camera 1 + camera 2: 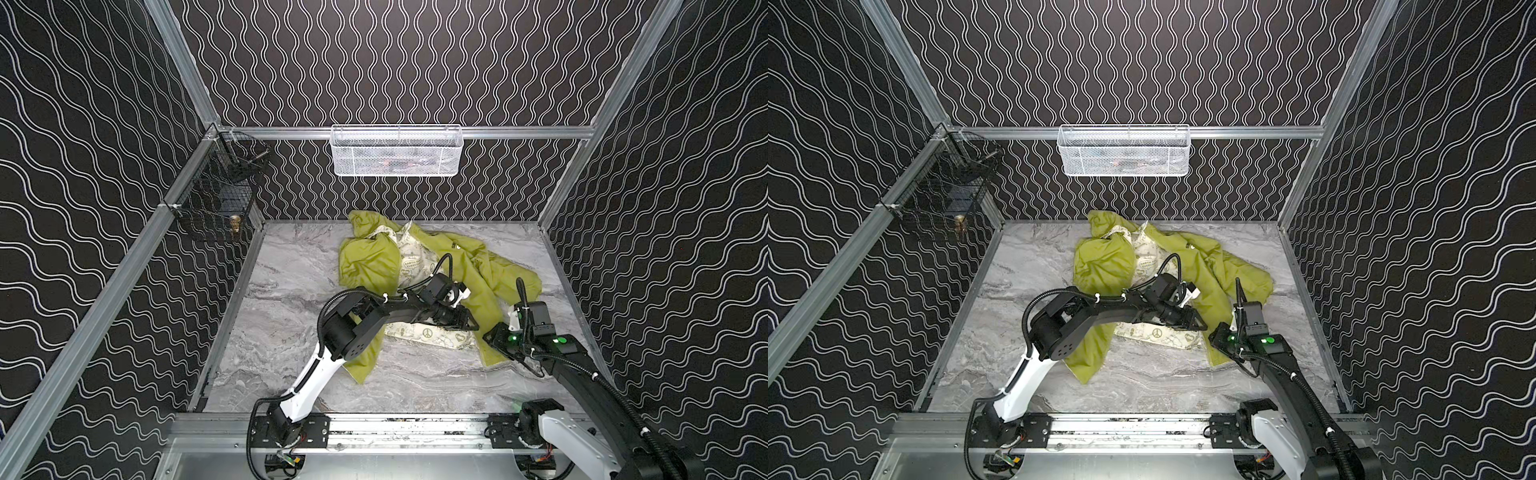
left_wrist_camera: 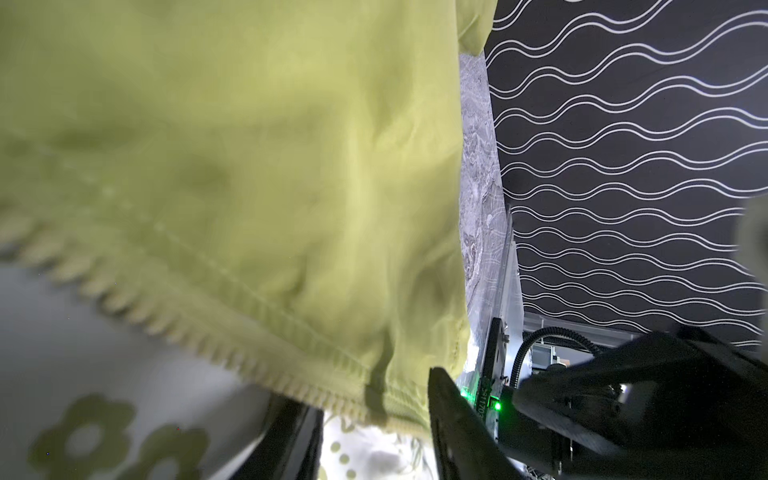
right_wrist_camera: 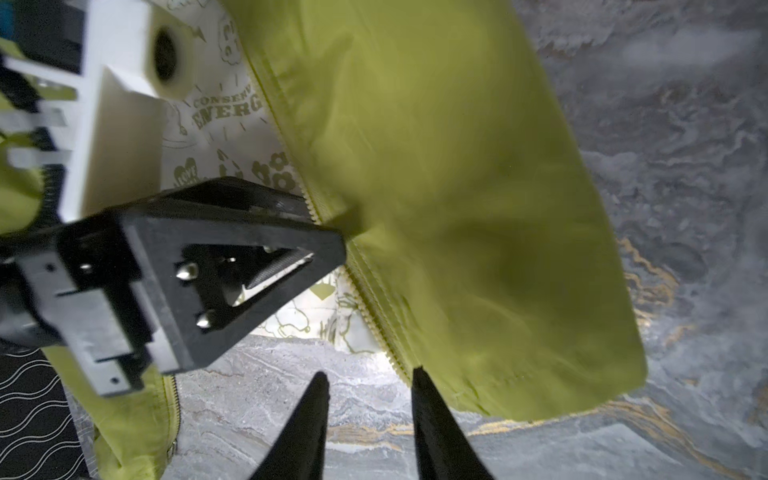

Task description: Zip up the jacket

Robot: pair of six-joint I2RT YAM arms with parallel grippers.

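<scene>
a: where is the jacket (image 1: 478, 270)?

b: it lies on the table (image 1: 291, 332), right below the basket (image 1: 395, 151) on the back wall. it is green, crumpled and wide open. both top views show the jacket (image 1: 1212, 266) there.

a: what is inside it?

b: a cream lining (image 1: 428, 334) with little green pictures: flowers, hearts and words.

a: where is the left gripper (image 1: 467, 322)?

b: at the end of the jacket far from the basket. it reaches over the lining to the green flap (image 3: 457, 208) on the other side.

a: does it hold something?

b: no. the left gripper (image 3: 340, 237) has its fingers apart at the edge of the flap, right at the zipper (image 3: 374, 299). in the left wrist view the zipper (image 2: 166, 324) runs close by and looks blurry.

a: and the right gripper (image 1: 490, 338)?

b: it is just beside the left one, also at the end far from the basket.

a: is it closed?

b: no. in its own wrist view the right gripper (image 3: 370, 372) has its two fingers apart, and only table shows between them. it holds nothing.

a: is it near the zipper?

b: very near. one fingertip (image 3: 417, 374) sits right at the end of the row of teeth. i cannot tell if it touches.

a: are the two sides of the jacket joined?

b: no. the other row (image 3: 172, 399) of teeth is well apart from the first one.
</scene>
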